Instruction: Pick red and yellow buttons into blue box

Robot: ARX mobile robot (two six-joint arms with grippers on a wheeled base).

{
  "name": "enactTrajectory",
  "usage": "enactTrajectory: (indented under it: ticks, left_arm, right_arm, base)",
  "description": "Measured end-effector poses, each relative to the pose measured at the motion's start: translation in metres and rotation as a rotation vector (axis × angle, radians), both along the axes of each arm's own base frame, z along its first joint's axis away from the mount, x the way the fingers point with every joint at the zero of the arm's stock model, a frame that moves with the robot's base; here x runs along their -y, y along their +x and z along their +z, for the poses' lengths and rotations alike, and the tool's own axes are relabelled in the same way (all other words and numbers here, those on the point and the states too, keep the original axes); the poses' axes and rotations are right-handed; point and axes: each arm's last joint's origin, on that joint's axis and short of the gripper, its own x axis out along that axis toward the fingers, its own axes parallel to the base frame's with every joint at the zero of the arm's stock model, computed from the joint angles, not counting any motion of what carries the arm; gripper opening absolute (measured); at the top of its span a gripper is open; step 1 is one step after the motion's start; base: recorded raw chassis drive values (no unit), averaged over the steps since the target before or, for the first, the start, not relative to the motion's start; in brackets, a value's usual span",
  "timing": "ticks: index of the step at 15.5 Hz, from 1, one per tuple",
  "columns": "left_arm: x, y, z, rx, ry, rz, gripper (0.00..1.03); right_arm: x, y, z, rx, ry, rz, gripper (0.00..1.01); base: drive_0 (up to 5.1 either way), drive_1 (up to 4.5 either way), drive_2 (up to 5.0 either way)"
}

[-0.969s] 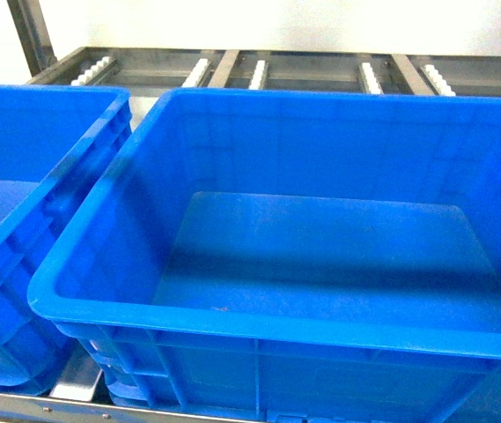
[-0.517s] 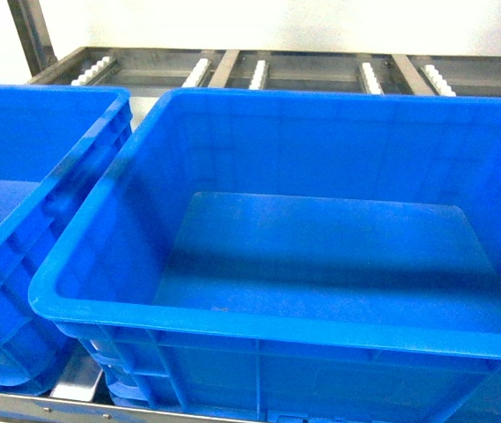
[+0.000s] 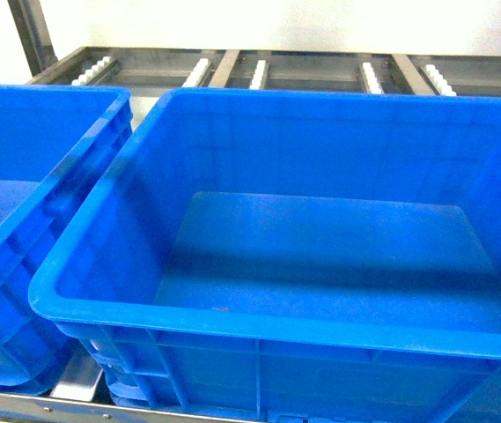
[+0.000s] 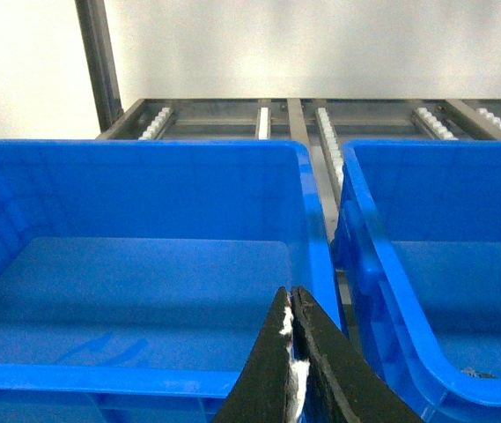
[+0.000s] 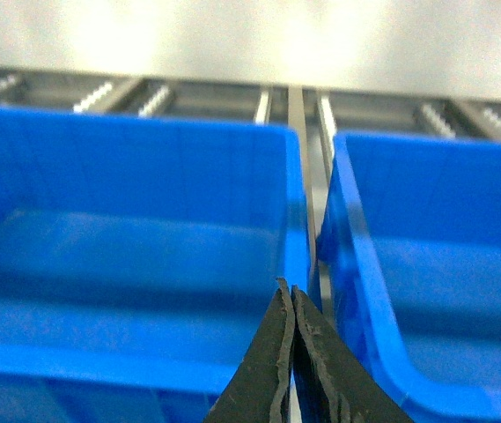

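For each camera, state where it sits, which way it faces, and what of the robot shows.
Head: high, slanting down into the blue box; no robot parts show.
Left wrist: behind the shut left gripper, facing the roller rack.
Right wrist: behind the shut right gripper, facing the same way.
Both wrist views share two crates side by side and the rack beyond.

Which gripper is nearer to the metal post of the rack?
Probably left: the post stands up-left of the left gripper; the right gripper has no post in view.

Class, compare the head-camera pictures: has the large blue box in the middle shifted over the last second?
No. The blue box keeps the same place against the metal roller rack behind it; its rim meets the rails at the same spots.
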Motion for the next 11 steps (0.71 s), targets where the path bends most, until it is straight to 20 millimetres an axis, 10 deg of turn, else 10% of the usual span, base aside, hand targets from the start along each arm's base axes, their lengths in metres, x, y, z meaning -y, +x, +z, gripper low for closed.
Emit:
enactTrajectory:
  ticks: [7, 9, 11]
  left_arm:
    - [0.000, -0.012, -0.004, -0.015, 0.000, 0.000, 0.02]
    - [0.000, -0.012, -0.004, -0.016, -0.002, 0.000, 0.03]
    - [0.000, -0.012, -0.004, -0.016, -0.001, 0.000, 0.31]
  right_arm:
    - [0.000, 0.000, -0.001, -0.010, 0.000, 0.000, 0.04]
    - [0.000, 0.000, -0.001, -0.010, 0.000, 0.000, 0.27]
    - [0.000, 0.000, -0.001, -0.010, 0.000, 0.000, 0.55]
  base:
    - [0.0, 0.00, 0.0]
    - [0.0, 0.00, 0.0]
    - [0.0, -2.12, 2.2]
